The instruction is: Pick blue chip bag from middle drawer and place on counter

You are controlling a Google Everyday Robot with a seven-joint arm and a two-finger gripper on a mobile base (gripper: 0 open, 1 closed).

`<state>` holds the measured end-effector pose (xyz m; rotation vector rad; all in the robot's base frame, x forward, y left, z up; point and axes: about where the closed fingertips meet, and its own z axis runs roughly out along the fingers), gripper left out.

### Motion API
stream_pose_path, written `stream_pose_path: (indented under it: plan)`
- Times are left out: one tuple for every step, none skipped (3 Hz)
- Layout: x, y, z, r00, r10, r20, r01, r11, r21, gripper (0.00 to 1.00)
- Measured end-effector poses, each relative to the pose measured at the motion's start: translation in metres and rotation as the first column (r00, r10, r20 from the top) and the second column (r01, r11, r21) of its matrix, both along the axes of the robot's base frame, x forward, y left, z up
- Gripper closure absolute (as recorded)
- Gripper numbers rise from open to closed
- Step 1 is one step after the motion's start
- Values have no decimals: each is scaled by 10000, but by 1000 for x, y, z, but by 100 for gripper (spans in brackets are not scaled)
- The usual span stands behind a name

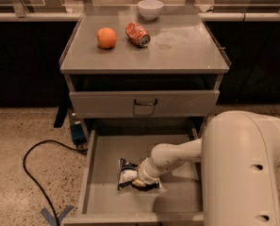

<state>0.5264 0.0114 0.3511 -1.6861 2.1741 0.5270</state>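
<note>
- One white robot arm (177,157) reaches from the right side down into the open middle drawer (170,199).
- gripper (140,181) sits low at the drawer floor, right on the blue chip bag (127,174), touching it from the bag's right side.
- whether the gripper is open or closed on the bag: cannot tell, since the wrist covers that part.
- blue chip bag lies flat on the drawer floor, left of centre, with its white label panel facing up and its dark crinkled edges showing at the top and left.
- the bag is the only item seen in the drawer, and bare grey floor shows around it.
- drawer is pulled out toward the camera, under the closed upper drawer front (106,105) with its small dark handle (145,102).
- counter (182,51) above holds an orange (107,37), a crushed red can (137,34) just right of it, and a white bowl (150,8) at the back edge.
- orange and can are near each other and not touching.
- black cable (28,173) loops on the speckled floor to the left of the cabinet.
- blue tape mark (54,215) is on the floor near the drawer's front left corner.
</note>
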Motion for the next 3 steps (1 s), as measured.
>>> stream_pose_path:
  plan:
    - [0, 0, 6, 10000, 0, 0, 0, 10000, 0, 100]
    - [35, 13, 78, 9983, -218, 540, 154, 9931, 1164, 100]
    - [58, 7, 179, 9923, -247, 1217, -126, 9550, 2963, 100]
